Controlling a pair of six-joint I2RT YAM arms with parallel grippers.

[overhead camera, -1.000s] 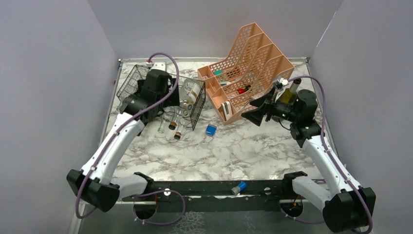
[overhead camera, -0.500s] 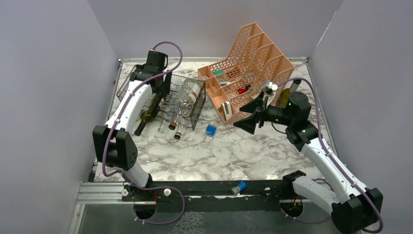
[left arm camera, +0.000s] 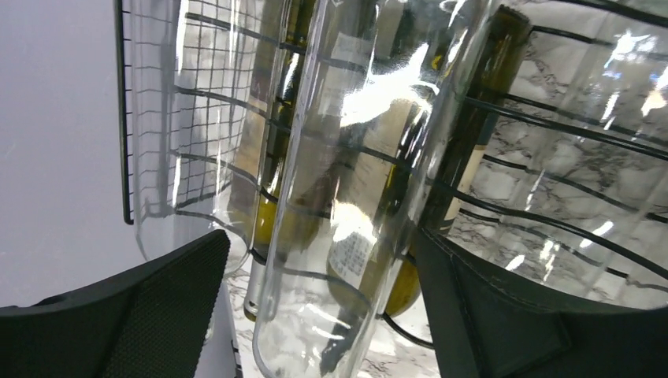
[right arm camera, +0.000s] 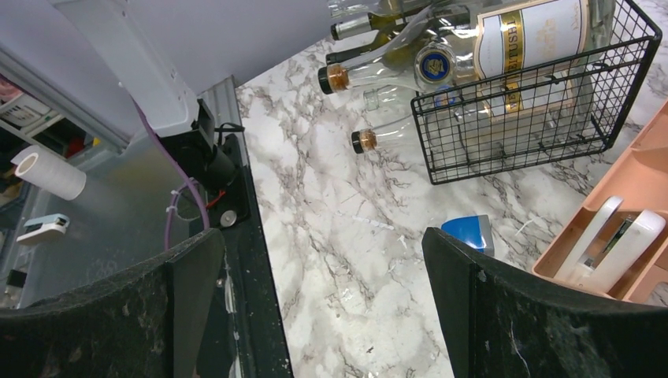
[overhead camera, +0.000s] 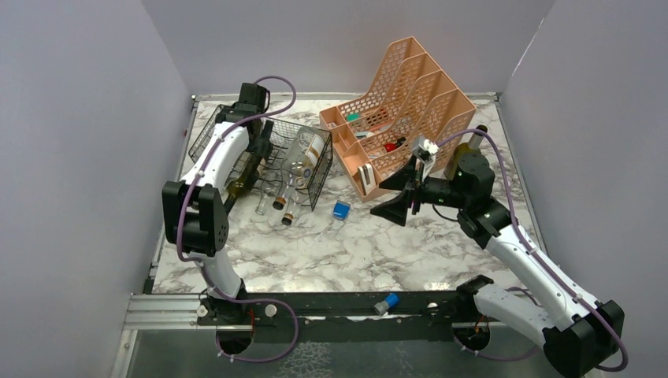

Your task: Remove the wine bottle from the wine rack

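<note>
Clear wine bottle [left arm camera: 339,205] lying in the wire rack [overhead camera: 319,177] at the table's far left, green bottle [left arm camera: 465,134] behind it, left gripper [left arm camera: 321,236] spread wide astride the clear one, not clamped, right gripper [right arm camera: 323,235] gaping empty above the marble table [overhead camera: 378,244] beside the peach organizer [overhead camera: 410,94].

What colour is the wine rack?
Black; the wine rack shows best in the right wrist view.

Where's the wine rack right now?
In the top view, the wine rack sits far left on the table, beside the peach organizer, the left gripper open at its bottles.
</note>
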